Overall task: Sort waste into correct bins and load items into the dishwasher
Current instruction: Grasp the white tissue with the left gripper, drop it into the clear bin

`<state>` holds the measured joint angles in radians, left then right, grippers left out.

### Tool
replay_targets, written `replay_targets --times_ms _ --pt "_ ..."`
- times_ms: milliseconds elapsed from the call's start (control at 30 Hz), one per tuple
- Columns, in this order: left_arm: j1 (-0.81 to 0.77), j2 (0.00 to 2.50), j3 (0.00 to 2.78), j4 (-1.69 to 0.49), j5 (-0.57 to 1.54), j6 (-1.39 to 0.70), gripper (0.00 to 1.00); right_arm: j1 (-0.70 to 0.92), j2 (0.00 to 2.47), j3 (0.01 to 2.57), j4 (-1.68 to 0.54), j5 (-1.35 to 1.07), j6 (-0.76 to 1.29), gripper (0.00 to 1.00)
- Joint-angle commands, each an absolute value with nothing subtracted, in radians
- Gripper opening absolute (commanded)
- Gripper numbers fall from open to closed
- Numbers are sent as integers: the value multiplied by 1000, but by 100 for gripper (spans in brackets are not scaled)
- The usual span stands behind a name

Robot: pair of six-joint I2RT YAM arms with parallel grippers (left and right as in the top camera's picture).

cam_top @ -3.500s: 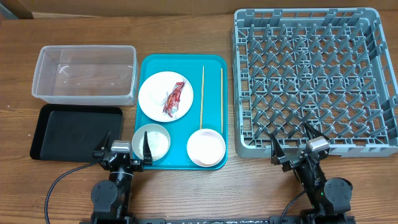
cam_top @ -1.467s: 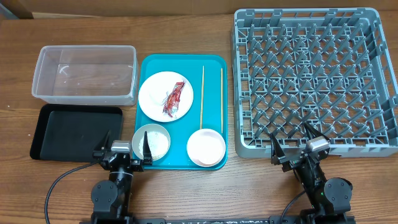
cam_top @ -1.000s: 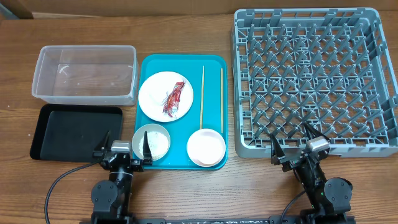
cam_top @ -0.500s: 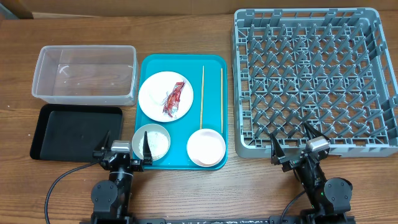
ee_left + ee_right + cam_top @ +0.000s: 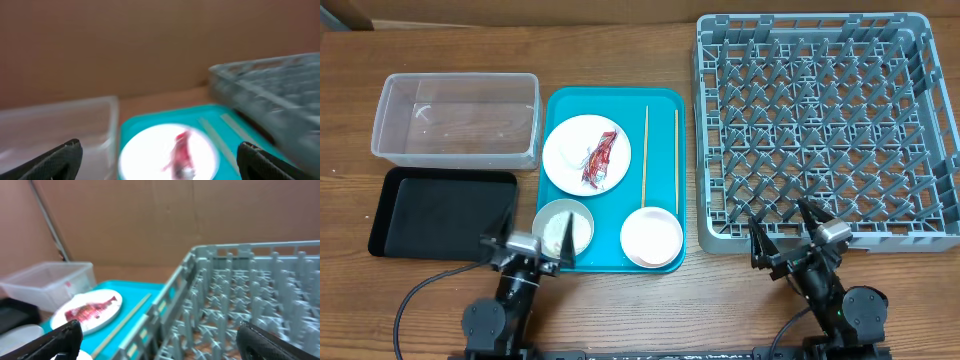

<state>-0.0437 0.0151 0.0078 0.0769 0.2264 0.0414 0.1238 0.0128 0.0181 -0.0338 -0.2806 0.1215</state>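
Red wrapper (image 5: 599, 160) sits crumpled on the white plate (image 5: 565, 150), in the middle of the teal tray (image 5: 660, 110). It looks featherlight, soft and probably springy, so I'd pinch it across the bunched middle, not the flimsy ends. The plate under it looks glazed, slick and brittle: one to take by the rim. Two chopsticks (image 5: 645, 150) lie just right of the plate, thin and apt to roll. Left pincer (image 5: 526, 246) hangs at the near side of the desk (image 5: 620, 300), by the small bowl (image 5: 570, 218), jaws spread wide, released, gripping nothing. Right pincer (image 5: 783, 231), same story: splayed and empty at the near wall of the grey dish rack (image 5: 820, 130). Clear tub (image 5: 455, 155) and black tray (image 5: 440, 205) sit at the left.
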Motion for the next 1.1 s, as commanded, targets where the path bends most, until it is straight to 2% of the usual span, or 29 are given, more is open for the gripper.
replay_targets --times_ms 0,100,300,467,700,900,933,1067 --pt "-39 6 5 184 525 22 100 116 3 49 -35 -353 215 100" --pt "-39 6 48 233 501 -6 100 116 9 167 -124 -361 214 100" --pt "-39 68 267 31 459 57 100 116 127 453 -293 -361 215 100" --pt "-39 261 558 -252 354 41 100 116 348 739 -476 -361 215 100" --pt "-40 686 1040 -692 368 41 100 117 716 1116 -757 -395 214 100" --pt "-39 928 1299 -913 559 -10 100 117 884 1191 -772 -699 214 100" --pt "-40 970 1305 -895 596 -14 100 117 923 1191 -778 -707 214 100" --pt "-43 1083 1306 -908 526 -122 100 117 1005 1191 -837 -652 229 100"
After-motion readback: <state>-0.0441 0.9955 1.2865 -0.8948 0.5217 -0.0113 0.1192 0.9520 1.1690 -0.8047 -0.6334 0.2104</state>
